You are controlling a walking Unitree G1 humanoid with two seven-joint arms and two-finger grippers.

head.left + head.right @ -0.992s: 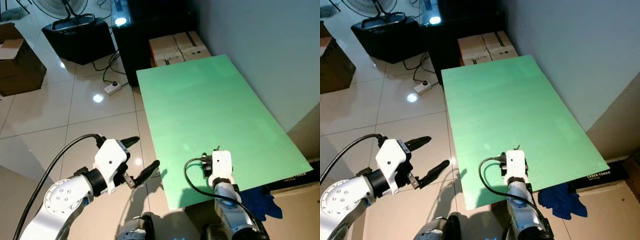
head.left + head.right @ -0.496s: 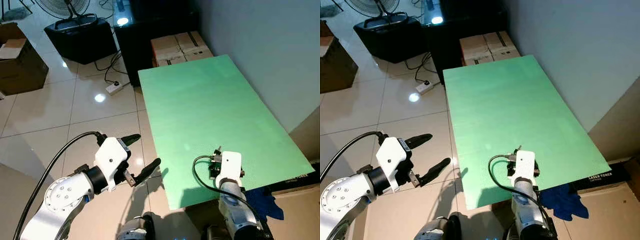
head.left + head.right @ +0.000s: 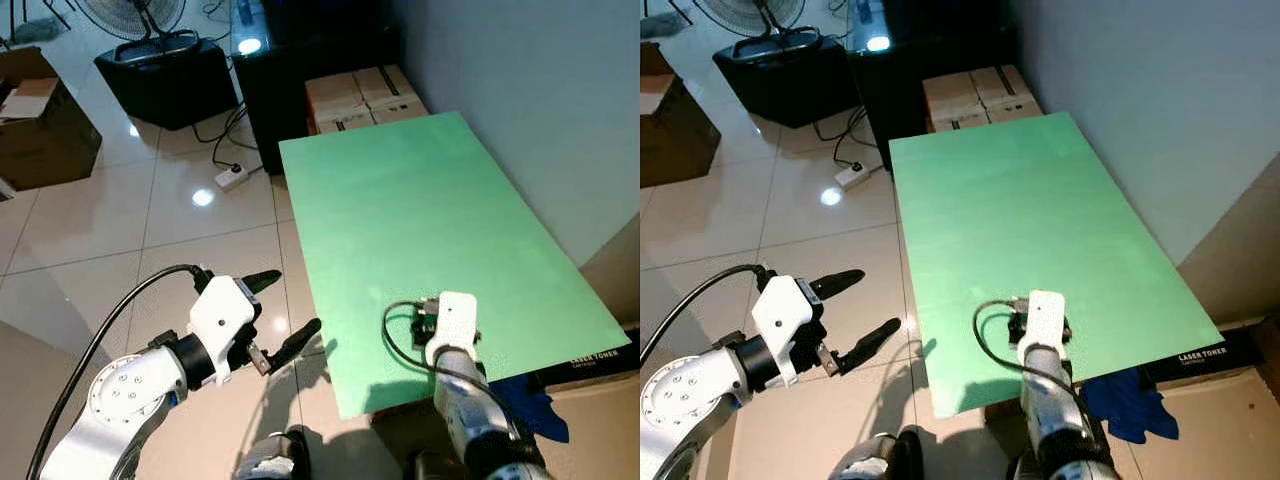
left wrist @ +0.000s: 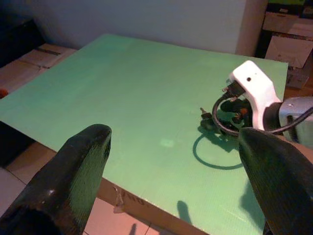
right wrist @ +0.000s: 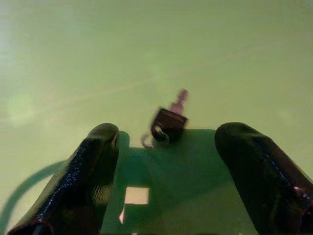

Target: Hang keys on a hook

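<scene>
The key (image 5: pixel 168 122) lay flat on the green tabletop (image 3: pixel 400 200), at about 6 o'clock on its surface near the front edge. The right gripper (image 5: pixel 166 176) hovered just short of it, fingers spread and empty, evidently lined up for a grasp. The left gripper (image 3: pixel 282 312) waited over the floor, spread wide and empty.

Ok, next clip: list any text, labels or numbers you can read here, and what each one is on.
"LASER TONER": white letters on the black box under the green table's right near corner.
Printed marks on the cardboard boxes beyond the table's far end: too small to read.
The right gripper and the key before it carry no readable text.
</scene>
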